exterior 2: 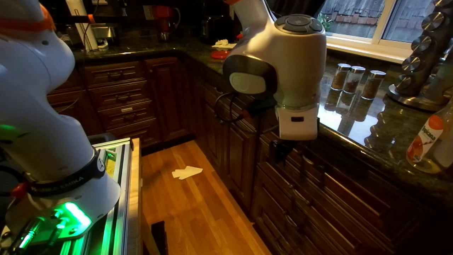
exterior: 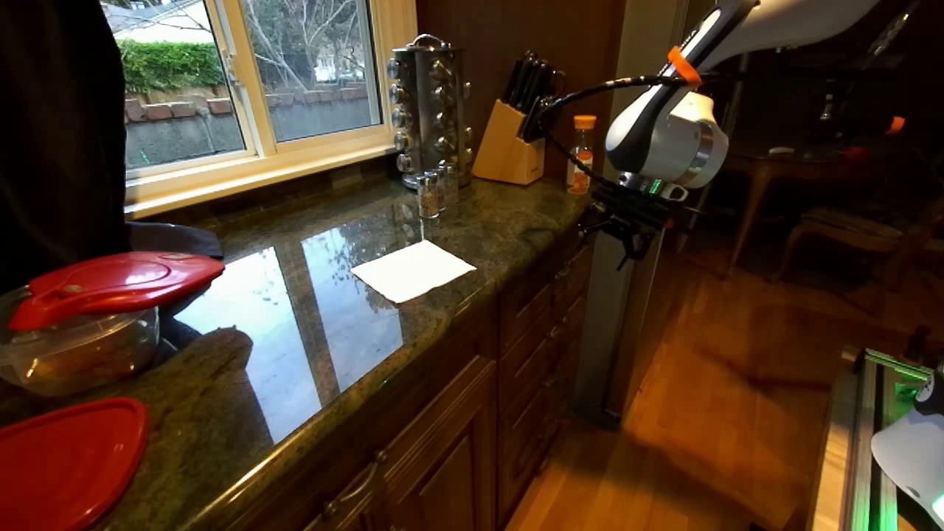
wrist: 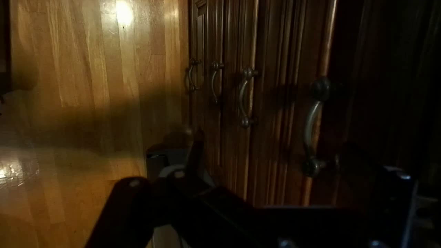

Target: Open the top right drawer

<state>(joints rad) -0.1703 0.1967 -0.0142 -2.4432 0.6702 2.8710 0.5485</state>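
Observation:
The top right drawer (exterior: 532, 308) is a dark brown wood front, shut, highest in the stack at the counter's end. It also shows in an exterior view (exterior 2: 357, 189) and in the wrist view (wrist: 289, 113). Its curved metal handle (wrist: 311, 131) shows in the wrist view between my finger and the dark right side. My gripper (exterior: 625, 247) points down in front of the stack near counter height; it also shows in an exterior view (exterior 2: 282, 151). In the wrist view my gripper (wrist: 275, 148) looks open with nothing held. Its right finger is lost in shadow. The drawer's inside is hidden.
The dark stone counter (exterior: 516, 254) overhangs the drawers. A juice bottle (exterior 2: 426, 138), a knife block (exterior: 509, 144) and a spice rack (exterior: 434, 110) stand near its end. Lower drawer handles (wrist: 246, 96) stick out below. A cabinet door (exterior: 450, 435) is beside the stack.

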